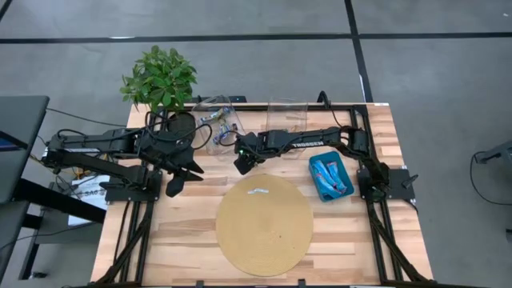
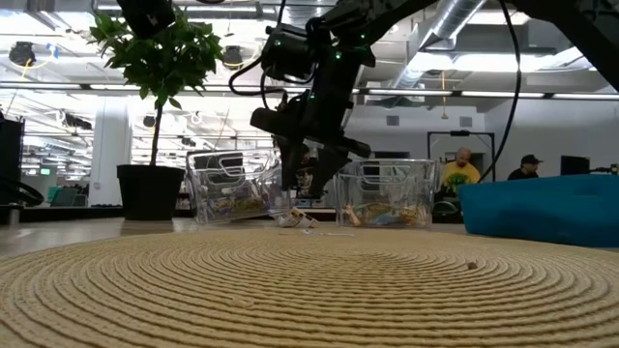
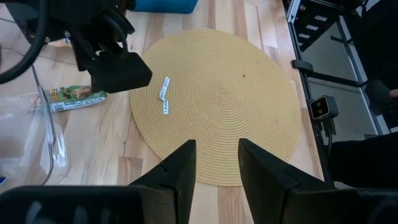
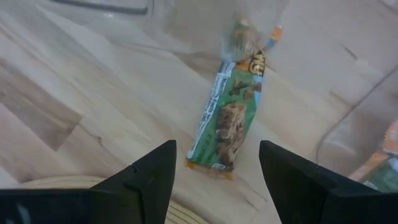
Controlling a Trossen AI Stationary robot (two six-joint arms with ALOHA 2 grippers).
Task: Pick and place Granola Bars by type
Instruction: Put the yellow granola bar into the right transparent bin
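A green-wrapped granola bar [image 4: 233, 115] lies flat on the wooden table beside a clear bin's wall; it also shows in the left wrist view [image 3: 78, 94]. My right gripper [image 4: 217, 149] hovers open above it, one finger on either side of its near end, clear of the table in the low view [image 2: 309, 188]. My left gripper [image 3: 216, 146] waits open at the table's left [image 1: 182, 178], facing the round mat. Blue bars [image 1: 330, 174] lie in the teal tray. More bars sit in the two clear bins [image 2: 237, 188] [image 2: 387, 191].
A round woven mat [image 1: 264, 224] fills the table's near middle, with a small white label [image 3: 165, 96] on its far part. The teal tray [image 1: 346, 164] stands at the right, the clear bins [image 1: 214, 122] [image 1: 288, 112] along the far edge, and a potted plant [image 1: 160, 80] at the far left.
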